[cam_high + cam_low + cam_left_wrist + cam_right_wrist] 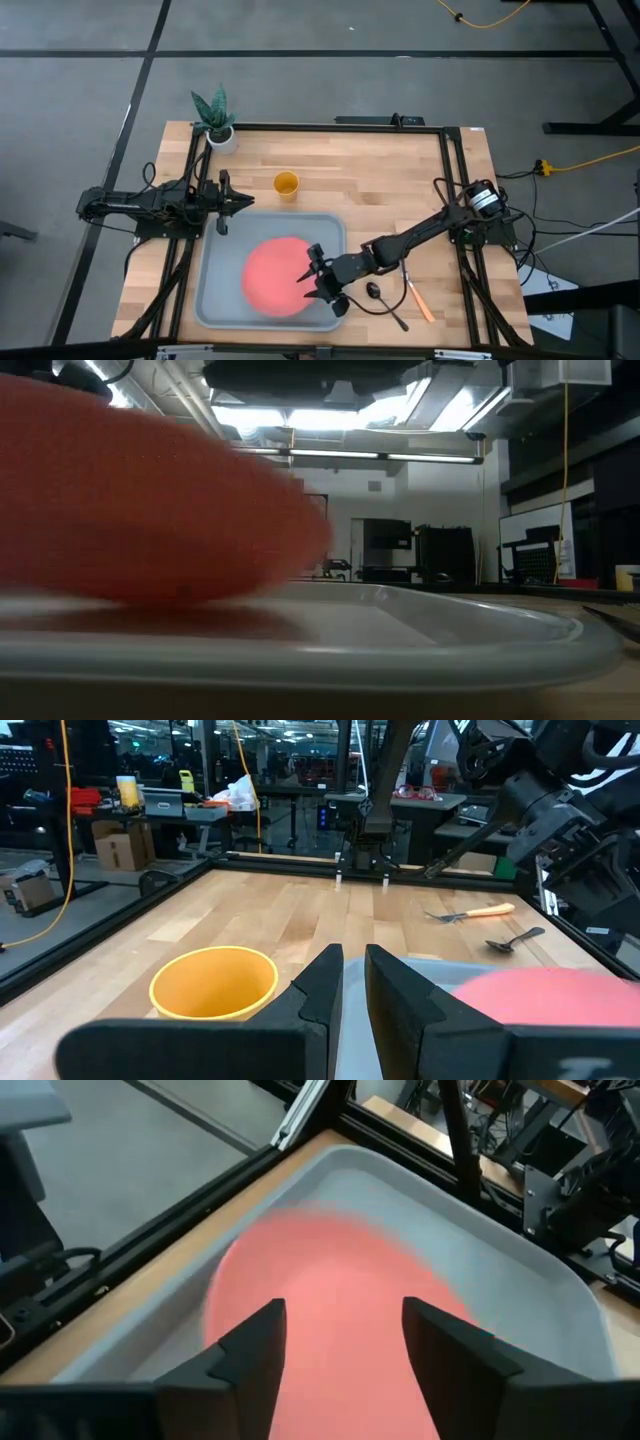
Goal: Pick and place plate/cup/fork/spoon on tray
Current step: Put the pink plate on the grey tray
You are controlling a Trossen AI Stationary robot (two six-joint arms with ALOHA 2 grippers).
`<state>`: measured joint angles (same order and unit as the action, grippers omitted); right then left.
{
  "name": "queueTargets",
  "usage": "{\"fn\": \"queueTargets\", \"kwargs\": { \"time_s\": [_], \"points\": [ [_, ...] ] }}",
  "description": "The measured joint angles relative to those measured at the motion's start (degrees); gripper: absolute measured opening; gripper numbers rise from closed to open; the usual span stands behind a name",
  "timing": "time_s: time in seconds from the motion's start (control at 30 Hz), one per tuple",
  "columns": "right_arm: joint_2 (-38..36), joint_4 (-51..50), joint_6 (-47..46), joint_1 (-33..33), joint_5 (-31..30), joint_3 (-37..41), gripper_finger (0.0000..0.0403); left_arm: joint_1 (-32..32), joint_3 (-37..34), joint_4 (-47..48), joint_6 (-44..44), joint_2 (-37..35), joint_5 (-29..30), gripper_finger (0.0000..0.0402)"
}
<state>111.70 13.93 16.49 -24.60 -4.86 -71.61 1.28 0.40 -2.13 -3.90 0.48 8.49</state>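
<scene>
The flat round coral-pink plate lies in the grey-blue rectangular tray; the right pincer, spread, hovers at the plate's edge nearest the counter's right side. The left pincer, pressed together, waits by the small yellow-orange cup.

There is one tray, one plate and one cup. There is also one fork, one spoon and one plant. Two arms are there.

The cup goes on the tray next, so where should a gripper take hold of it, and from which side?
Probably grip the cup by its rim, coming straight down from above: it stands upright, mouth open, alone on the wood beyond the tray. The left gripper, shut, is closest.
</scene>
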Motion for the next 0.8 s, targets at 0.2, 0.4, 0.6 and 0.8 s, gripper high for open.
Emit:
{"fn": "queueTargets", "kwargs": {
  "time_s": [0.2, 0.4, 0.6, 0.8],
  "points": [
    [-0.1, 0.0, -1.3, 0.0, 0.0, -1.2, 0.0205, 0.0, 0.0, 0.0, 0.0, 0.0, 0.0, 0.0041],
    [-0.9, 0.1, -3.4, 0.0, 0.0, -2.9, 0.0205, 0.0, 0.0, 0.0, 0.0, 0.0, 0.0, 0.0041],
    [-0.9, 0.0, -12.4, 0.0, 0.0, -3.3, 0.0205, 0.0, 0.0, 0.0, 0.0, 0.0, 0.0, 0.0041],
    [-0.9, 0.0, -17.0, 0.0, -0.8, -3.3, 0.0205, 0.0, 0.0, 0.0, 0.0, 0.0, 0.0, 0.0041]
  ]
}}
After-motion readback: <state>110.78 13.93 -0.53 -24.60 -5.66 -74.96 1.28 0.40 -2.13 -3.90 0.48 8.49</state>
